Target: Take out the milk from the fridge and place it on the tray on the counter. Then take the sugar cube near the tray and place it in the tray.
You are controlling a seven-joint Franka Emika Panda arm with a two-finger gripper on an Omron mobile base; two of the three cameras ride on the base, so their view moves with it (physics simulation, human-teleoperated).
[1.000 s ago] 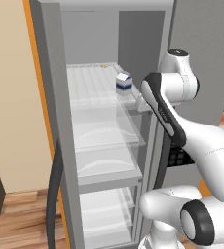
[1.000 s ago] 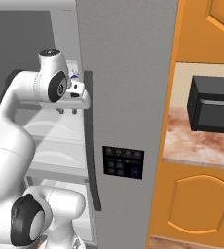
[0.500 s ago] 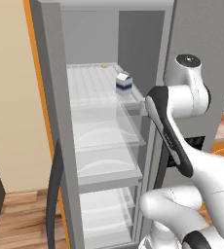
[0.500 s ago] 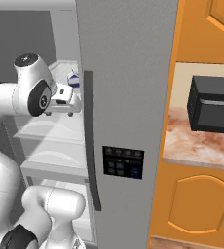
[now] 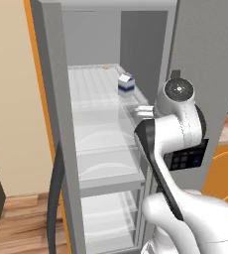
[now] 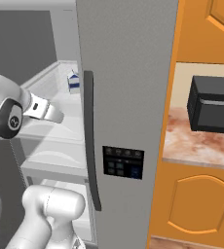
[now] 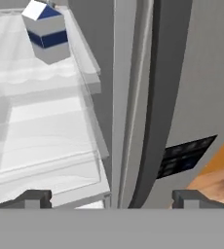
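Ahead and left of the released, empty gripper (image 7: 111, 197), the milk (image 7: 46, 31) stands upright on a fridge (image 5: 56, 124) shelf.

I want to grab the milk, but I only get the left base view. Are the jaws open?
Observer: Yes. In the hand view the jaws stand wide apart with nothing between them.
Operator: Is the milk right in front of them?
Observer: Not quite. The milk stands upright on the shelf in that view's upper left corner, apart from the jaws.
Operator: What's next to the fridge?
Observer: In the right base view, a black box sits on the counter beside the fridge door.
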